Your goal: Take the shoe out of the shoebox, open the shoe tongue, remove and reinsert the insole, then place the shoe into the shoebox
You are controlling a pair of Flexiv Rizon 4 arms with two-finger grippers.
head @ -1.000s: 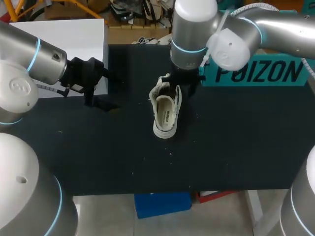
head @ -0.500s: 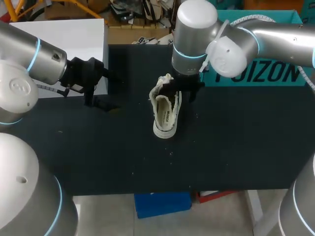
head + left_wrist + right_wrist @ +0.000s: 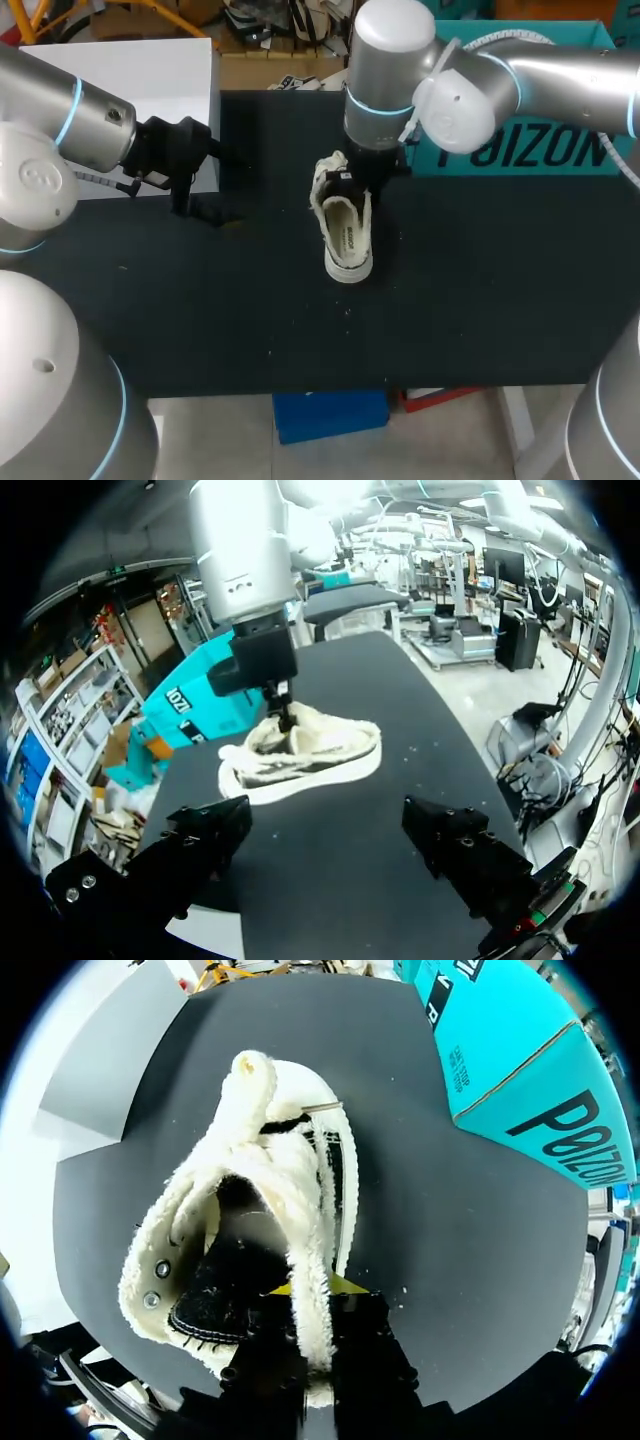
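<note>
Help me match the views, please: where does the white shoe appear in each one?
Head view: shoe mid-table, its collar under the right gripper.
Left wrist view: ahead of the open left gripper.
Right wrist view: its fleecy collar between the right gripper's fingers.
Shared landmark: the teal shoebox.

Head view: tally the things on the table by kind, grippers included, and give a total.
shoe: 1
boxes: 2 (teal shoebox, white box)
grippers: 2 (left gripper, right gripper)
Total: 5
</note>
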